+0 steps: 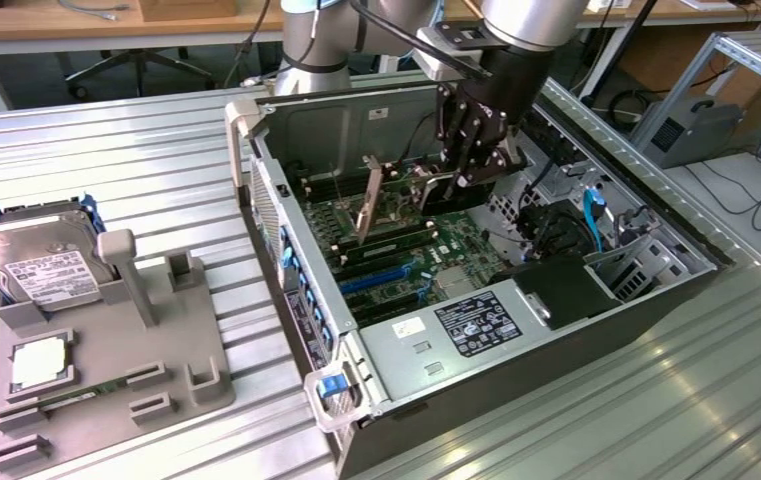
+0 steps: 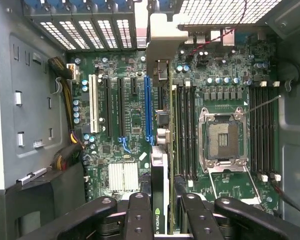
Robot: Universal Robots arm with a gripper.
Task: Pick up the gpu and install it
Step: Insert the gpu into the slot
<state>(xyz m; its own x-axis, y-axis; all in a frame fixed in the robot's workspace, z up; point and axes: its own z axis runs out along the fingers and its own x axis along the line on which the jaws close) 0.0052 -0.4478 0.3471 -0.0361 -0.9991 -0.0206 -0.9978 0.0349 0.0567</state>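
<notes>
The gpu (image 2: pixel 159 172) shows edge-on in the wrist view: a thin dark-and-green card with a logo on its near edge and a pale metal bracket (image 2: pixel 162 32) at its far end. My gripper (image 2: pixel 162 205) is shut on it, a black finger (image 2: pixel 139 212) on either side. The card hangs upright over the motherboard (image 2: pixel 132 120), just beside the long blue slot (image 2: pixel 148 107). Whether it touches a slot I cannot tell. In the exterior view my gripper (image 1: pixel 467 178) reaches down into the open computer case (image 1: pixel 487 330), and the gpu's bracket end (image 1: pixel 369 200) stands toward the case's slotted rear wall.
A grey fixture tray (image 1: pixel 207 380) on the exterior view's left carries a silver hard drive (image 1: pixel 40 265), a processor chip (image 1: pixel 40 365) and a slim RAM stick (image 1: pixel 80 392). Inside the case are the bare CPU socket (image 2: pixel 222 140), memory slots (image 2: pixel 262 130), cable bundles (image 2: pixel 65 85) and case walls close around the card.
</notes>
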